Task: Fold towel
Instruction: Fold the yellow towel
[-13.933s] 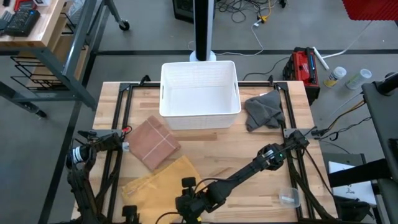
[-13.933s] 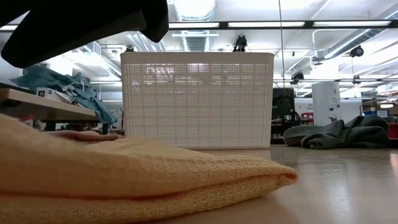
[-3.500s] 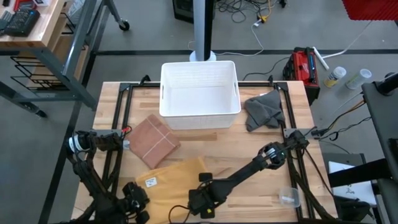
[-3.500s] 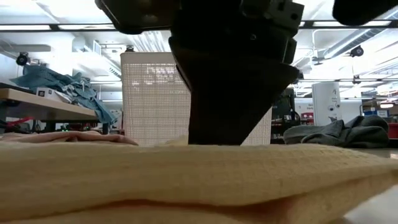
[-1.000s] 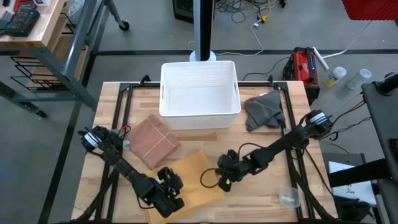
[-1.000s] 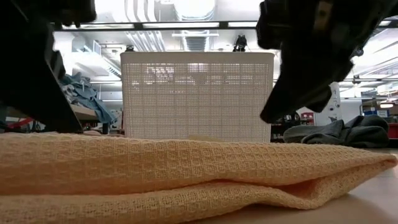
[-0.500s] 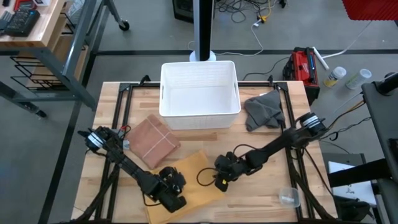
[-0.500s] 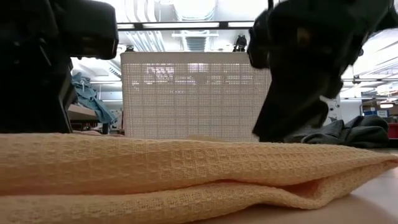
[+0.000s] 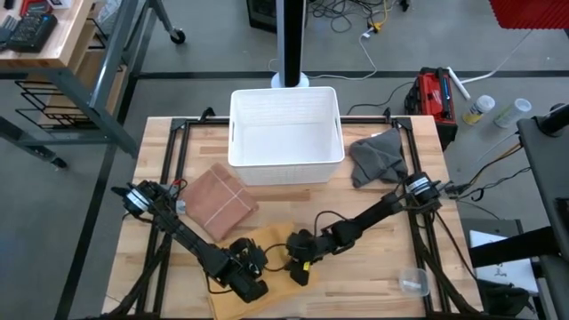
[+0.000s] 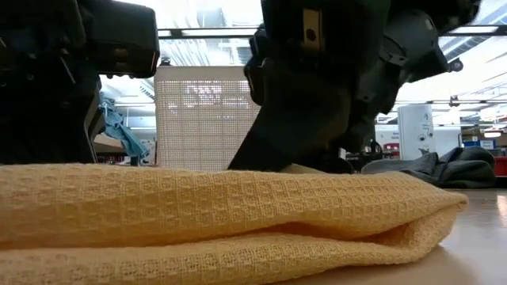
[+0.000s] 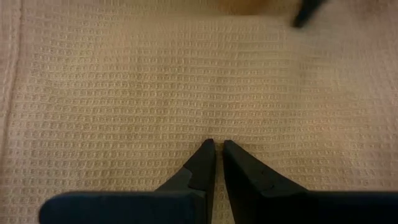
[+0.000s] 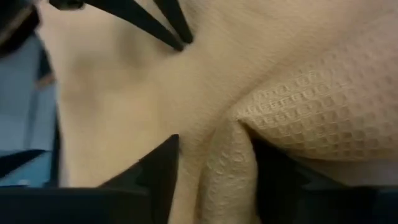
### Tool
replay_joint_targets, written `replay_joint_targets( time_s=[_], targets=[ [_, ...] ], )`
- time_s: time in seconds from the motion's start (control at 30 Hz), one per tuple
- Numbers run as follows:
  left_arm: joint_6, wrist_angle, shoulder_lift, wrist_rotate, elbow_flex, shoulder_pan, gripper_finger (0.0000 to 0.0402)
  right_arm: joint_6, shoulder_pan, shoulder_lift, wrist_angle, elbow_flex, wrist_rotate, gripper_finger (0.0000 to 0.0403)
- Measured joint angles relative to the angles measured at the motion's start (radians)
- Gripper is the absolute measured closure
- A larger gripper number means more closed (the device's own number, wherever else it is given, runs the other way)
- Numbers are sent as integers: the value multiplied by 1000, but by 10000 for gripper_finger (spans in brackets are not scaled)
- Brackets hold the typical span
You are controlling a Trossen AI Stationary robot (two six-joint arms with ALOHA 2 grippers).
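Seen from straight overhead, the yellow towel [image 9: 267, 258] lies at about six o'clock on the wooden table [image 9: 373, 293], already doubled over on itself. The left gripper [image 9: 247, 283] sits on its near part at roughly seven o'clock, probably pinning the cloth so it does not slide. The right gripper [image 9: 300, 267] reaches in from four o'clock to the towel's right edge, the natural place to lift a flap for another fold. At twelve o'clock stands a white basket [image 9: 286, 127], with a folded reddish cloth [image 9: 219, 201] at nine o'clock and a crumpled grey cloth [image 9: 377, 157] at two o'clock, only the grey one well apart from the work.

From table height, the towel [image 10: 222, 222] fills the foreground as a thick fold, its rounded crease toward three o'clock. Both dark arms press down behind it, with the basket [image 10: 198, 119] and grey cloth [image 10: 432, 170] beyond.

Past the left wrist, the left gripper [image 11: 216, 149] has its fingers clenched, tips touching, resting point-down on flat waffle weave [image 11: 155, 81]; they grasp nothing, which suits holding the layer still.

Past the right wrist, the right gripper [image 12: 214, 162] is parted around a raised ridge of towel edge [image 12: 298, 106], the fabric running between its fingers [image 12: 163, 162]. I judge it is set to pinch, not yet clamped.
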Motion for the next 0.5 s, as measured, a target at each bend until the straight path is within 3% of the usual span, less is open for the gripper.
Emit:
replay_joint_targets(
  time_s=[0.17, 0.2, 0.37, 0.5],
  targets=[
    [48, -31, -22, -49, 20, -23, 377, -59, 22, -31, -344, 110, 146, 374],
    [53, -45, -32, -52, 32, -30, 377, -69, 30, -36, -415, 137, 188, 386],
    [41, -213, -62, -40, 77, -100, 380, -58, 60, -65, -838, 300, 359, 396],
    [14, -221, -63, -50, 63, -168, 381, -24, 85, -65, -1095, 420, 489, 398]
  ],
)
